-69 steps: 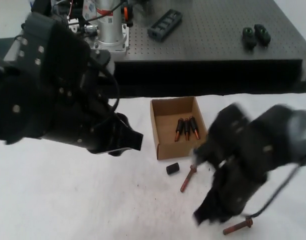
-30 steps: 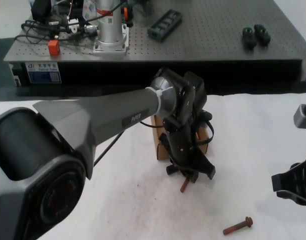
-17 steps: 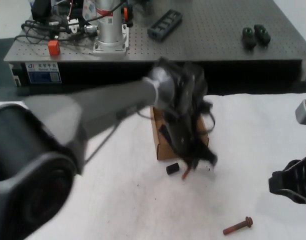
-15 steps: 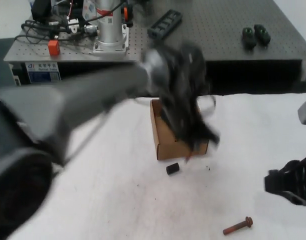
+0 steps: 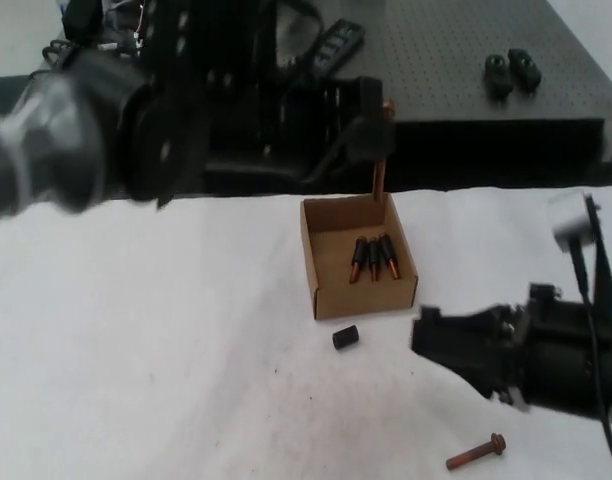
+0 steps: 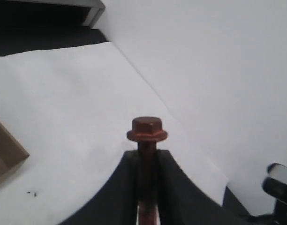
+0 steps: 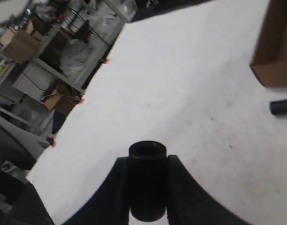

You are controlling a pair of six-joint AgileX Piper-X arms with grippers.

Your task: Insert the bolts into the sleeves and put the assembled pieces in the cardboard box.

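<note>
Copper bolt (image 6: 147, 135) sat clamped in left tool (image 6: 147, 157), black sleeve (image 7: 147, 187) in right tool (image 7: 147, 161). Axes likely needed aligning before any push.

The bolt (image 6: 147, 136) in the black left gripper (image 6: 147, 160) is copper-red, and the sleeve (image 7: 147, 187) in the black right gripper (image 7: 147, 163) is plain black. Near the right gripper the cardboard box (image 7: 275, 75) is brown and the cloth (image 7: 181, 93) white
</note>
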